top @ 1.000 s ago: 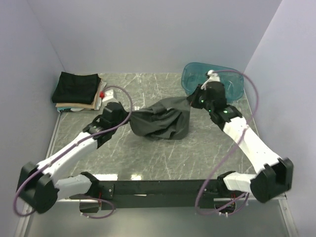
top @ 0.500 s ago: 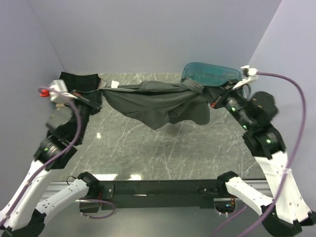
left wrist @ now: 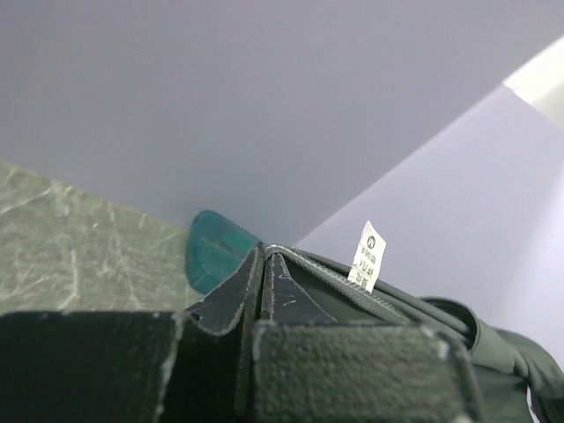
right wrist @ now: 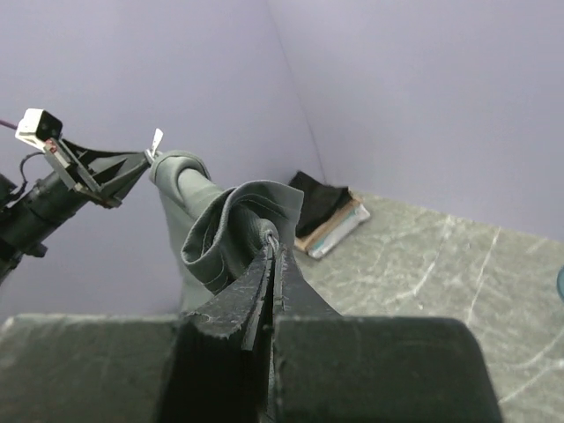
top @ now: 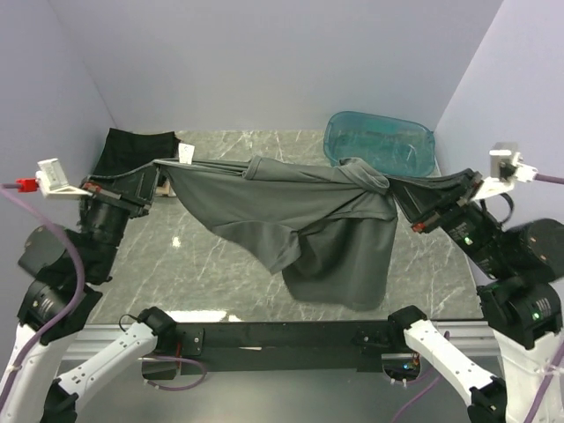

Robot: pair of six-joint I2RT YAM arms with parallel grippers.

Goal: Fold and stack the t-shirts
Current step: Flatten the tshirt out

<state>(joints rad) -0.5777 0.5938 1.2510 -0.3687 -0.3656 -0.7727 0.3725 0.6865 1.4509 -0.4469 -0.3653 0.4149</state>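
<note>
Grey tee (top: 291, 207) higher, wider; tag (left wrist: 371, 256) illeg.

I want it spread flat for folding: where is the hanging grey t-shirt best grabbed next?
Probably the loose bottom edge of the grey t-shirt, pinched from the near side: its upper edge is held taut, while the bottom edge dangles free on that side.

The left pincer (top: 158, 170) and right pincer (top: 404, 196) have drawn apart, lifting the bunched grey shirt (top: 300, 216) and stretching it wide.
</note>
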